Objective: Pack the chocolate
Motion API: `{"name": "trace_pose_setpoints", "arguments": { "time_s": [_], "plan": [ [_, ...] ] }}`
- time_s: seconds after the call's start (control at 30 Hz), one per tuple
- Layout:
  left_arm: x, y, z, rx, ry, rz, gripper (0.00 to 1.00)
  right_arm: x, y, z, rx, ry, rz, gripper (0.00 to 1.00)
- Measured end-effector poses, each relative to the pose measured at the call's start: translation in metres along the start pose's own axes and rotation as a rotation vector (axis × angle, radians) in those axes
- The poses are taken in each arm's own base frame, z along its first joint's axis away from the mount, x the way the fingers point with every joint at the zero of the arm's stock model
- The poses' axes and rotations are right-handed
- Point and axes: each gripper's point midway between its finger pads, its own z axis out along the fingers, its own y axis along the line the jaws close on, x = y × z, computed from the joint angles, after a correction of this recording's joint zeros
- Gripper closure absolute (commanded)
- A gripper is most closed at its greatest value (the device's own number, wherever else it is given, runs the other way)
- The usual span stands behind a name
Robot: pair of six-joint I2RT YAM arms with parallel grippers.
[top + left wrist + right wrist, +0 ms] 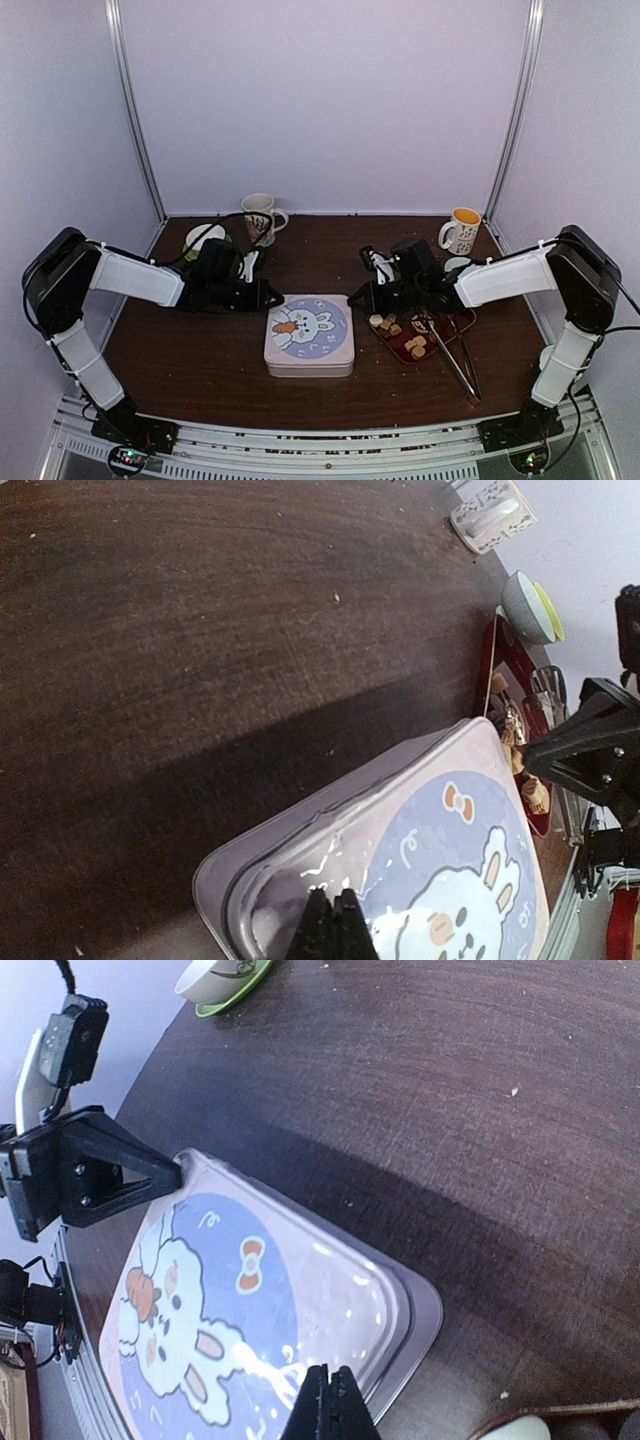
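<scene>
The chocolate [404,335] is several small tan and brown pieces on a red tray [437,349] right of centre; a few pieces [536,795] also show in the left wrist view. A closed pale tin with a rabbit lid [309,335] lies at the table's middle. My left gripper [277,295] is shut and empty, its tips over the tin's [420,850] left far corner [333,898]. My right gripper [356,299] is also shut and empty, hovering over the tin's [250,1290] right far corner [330,1372].
Long metal tongs [455,362] lie across the tray's near right side. A white patterned mug [262,215] and a bowl on a green saucer [205,238] stand at the back left. A mug with a yellow inside [463,230] and a small bowl [458,265] stand back right.
</scene>
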Motion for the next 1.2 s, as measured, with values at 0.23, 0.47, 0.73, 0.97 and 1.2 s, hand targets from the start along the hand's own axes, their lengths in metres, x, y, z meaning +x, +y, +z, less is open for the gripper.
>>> {"name": "trace_pose_setpoints", "arguments": {
  "time_s": [0.23, 0.47, 0.73, 0.97, 1.2],
  "plan": [
    [0.005, -0.007, -0.034, -0.026, -0.019, 0.001, 1.00, 0.021, -0.004, -0.003, -0.051, -0.022, 0.054, 1.00],
    [0.037, 0.008, -0.034, -0.009, -0.009, -0.043, 1.00, 0.023, 0.002, -0.008, -0.089, -0.043, 0.068, 1.00],
    [0.038, 0.004, -0.046, 0.003, -0.025, -0.056, 1.00, 0.004, 0.041, -0.031, -0.177, -0.105, 0.005, 1.00],
    [0.054, -0.008, -0.046, 0.051, -0.013, -0.080, 1.00, 0.040, 0.020, -0.010, -0.158, -0.024, 0.041, 1.00],
    [0.058, -0.008, -0.040, 0.089, -0.034, -0.096, 1.00, 0.031, 0.047, -0.034, -0.188, -0.046, -0.004, 1.00]
  ]
}}
